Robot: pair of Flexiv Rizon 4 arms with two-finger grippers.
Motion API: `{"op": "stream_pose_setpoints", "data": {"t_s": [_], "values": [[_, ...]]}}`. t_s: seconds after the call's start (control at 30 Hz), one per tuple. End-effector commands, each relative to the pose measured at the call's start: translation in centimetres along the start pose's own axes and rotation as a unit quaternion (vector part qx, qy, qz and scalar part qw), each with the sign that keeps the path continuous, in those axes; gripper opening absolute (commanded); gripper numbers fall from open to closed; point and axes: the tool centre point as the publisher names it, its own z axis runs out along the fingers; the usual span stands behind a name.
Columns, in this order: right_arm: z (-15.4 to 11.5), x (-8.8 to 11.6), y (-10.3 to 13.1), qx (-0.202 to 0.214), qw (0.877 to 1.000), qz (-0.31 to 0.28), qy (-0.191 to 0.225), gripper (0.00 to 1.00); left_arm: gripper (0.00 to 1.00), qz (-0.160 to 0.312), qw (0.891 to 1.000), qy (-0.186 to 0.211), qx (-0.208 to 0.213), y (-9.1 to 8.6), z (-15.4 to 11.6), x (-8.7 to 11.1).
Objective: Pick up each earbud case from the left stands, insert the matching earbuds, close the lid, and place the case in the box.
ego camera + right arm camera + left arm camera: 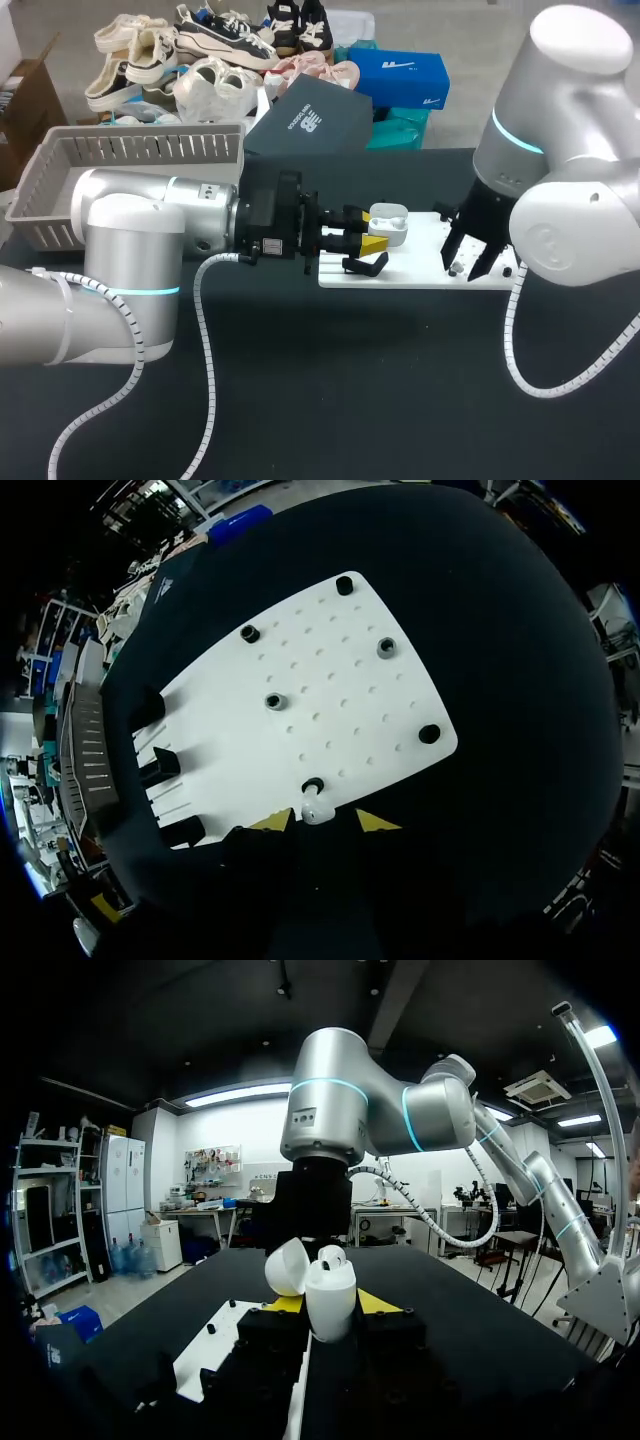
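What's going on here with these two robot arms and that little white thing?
The left gripper has its fingers clamped on a small white earbud case, holding it over the table with the lid flipped open. One white earbud sits inside it. The right gripper is low over the white perforated board, fingers open on either side of a loose white earbud. The grey slatted basket sits behind the left arm.

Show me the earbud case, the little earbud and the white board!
earbud case (330, 1305), left wrist view, on its white body.
earbud (315, 811), right wrist view, on its white middle.
white board (340, 710), right wrist view, on a bare middle patch.
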Motion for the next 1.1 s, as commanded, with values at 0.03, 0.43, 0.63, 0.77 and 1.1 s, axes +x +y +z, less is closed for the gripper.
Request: {"op": "stream_pose_setpoints", "data": {"t_s": [0.03,0.43,0.63,0.77,1.1], "values": [[0.3,-0.2,0.2,-0.002,1.000,-0.004,0.002,0.33,0.00,0.000,1.000,0.000,-0.002,-0.1,0.0,0.0],[0.7,-0.6,0.5,-0.002,1.000,-0.015,0.006,0.30,0.00,0.000,1.000,0.000,-0.002,-0.1,0.0,0.0],[0.8,-0.6,0.5,-0.002,1.000,-0.018,0.008,0.05,0.00,0.000,1.000,0.000,-0.002,-0.1,0.0,0.0],[0.7,-0.7,0.5,-0.004,1.000,-0.020,0.009,0.00,0.00,0.000,1.000,0.000,-0.002,-0.1,0.0,0.0],[-1.8,-0.1,0.2,-0.007,1.000,-0.025,0.004,0.00,0.00,0.000,1.000,0.000,-0.002,-0.1,0.0,0.0]]}}
